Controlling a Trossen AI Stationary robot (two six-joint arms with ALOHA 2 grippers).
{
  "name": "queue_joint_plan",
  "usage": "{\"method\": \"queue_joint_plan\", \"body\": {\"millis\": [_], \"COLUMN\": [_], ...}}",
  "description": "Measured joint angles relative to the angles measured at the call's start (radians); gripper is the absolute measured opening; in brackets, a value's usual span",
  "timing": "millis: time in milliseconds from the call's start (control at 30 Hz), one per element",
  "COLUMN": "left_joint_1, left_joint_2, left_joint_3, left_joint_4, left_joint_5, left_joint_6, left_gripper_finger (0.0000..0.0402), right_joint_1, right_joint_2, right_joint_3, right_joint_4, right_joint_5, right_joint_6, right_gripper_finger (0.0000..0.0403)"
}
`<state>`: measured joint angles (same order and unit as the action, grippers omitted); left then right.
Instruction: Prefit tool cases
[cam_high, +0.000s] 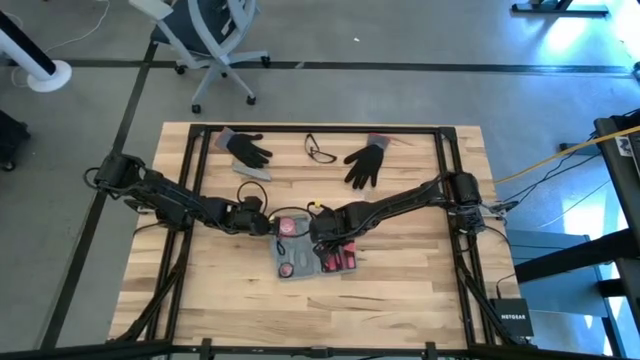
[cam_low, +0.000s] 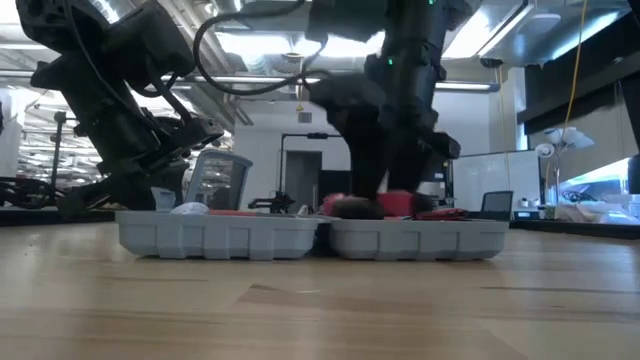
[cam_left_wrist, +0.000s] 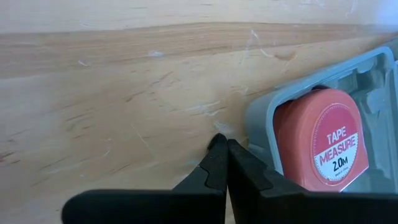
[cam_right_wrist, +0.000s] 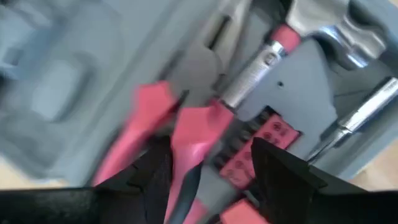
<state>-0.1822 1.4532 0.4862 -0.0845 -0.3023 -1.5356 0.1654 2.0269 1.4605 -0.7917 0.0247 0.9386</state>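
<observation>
Tool cases here means one blue-grey tool case (cam_high: 312, 258), lying opened flat near the middle of the wooden table (cam_high: 420, 290), a little toward the near edge, its two halves side by side so the moulded recesses face up for filling. Its left half holds an orange tape measure (cam_left_wrist: 318, 140) seated snugly in a round pocket; the right half carries pink-handled pliers (cam_right_wrist: 177, 134), a chrome hammer (cam_right_wrist: 323, 25) and a strip of bits, each in its own slot. The right gripper (cam_high: 322, 238) hangs directly over that right half with its fingers spread apart around the hammer's handle; whether they actually touch the handle I cannot tell, but the pose suits pressing or seating the tool. The left gripper (cam_left_wrist: 221, 163) rests just beside the case's left corner, fingers pinched together on nothing, probably to brace the case against sliding. Well beyond, along the far edge, lie two black gloves (cam_high: 247, 148) with a pair of glasses (cam_high: 320, 152) between them, out of the working area.
</observation>
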Motion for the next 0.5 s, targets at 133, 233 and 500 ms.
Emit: {"method": "queue_joint_plan", "body": {"millis": [133, 233, 500], "left_joint_1": [0.0, 0.0, 0.001], "left_joint_2": [0.0, 0.0, 0.0], "left_joint_3": [0.0, 0.0, 0.0], "left_joint_4": [0.0, -0.001, -0.002], "left_joint_5": [0.004, 0.003, -0.002], "left_joint_6": [-0.007, -0.012, -0.023], "left_gripper_finger": [0.0, 0.0, 0.0], "right_joint_1": [-0.002, -0.001, -0.001], "right_joint_2": [0.017, 0.018, 0.013], "right_joint_3": [0.001, 0.002, 0.014], "right_joint_4": [0.014, 0.019, -0.005], "right_joint_5": [0.004, 0.014, 0.018], "right_joint_6": [0.0, 0.0, -0.041], "right_gripper_finger": [0.0204, 0.0169, 0.0032]}}
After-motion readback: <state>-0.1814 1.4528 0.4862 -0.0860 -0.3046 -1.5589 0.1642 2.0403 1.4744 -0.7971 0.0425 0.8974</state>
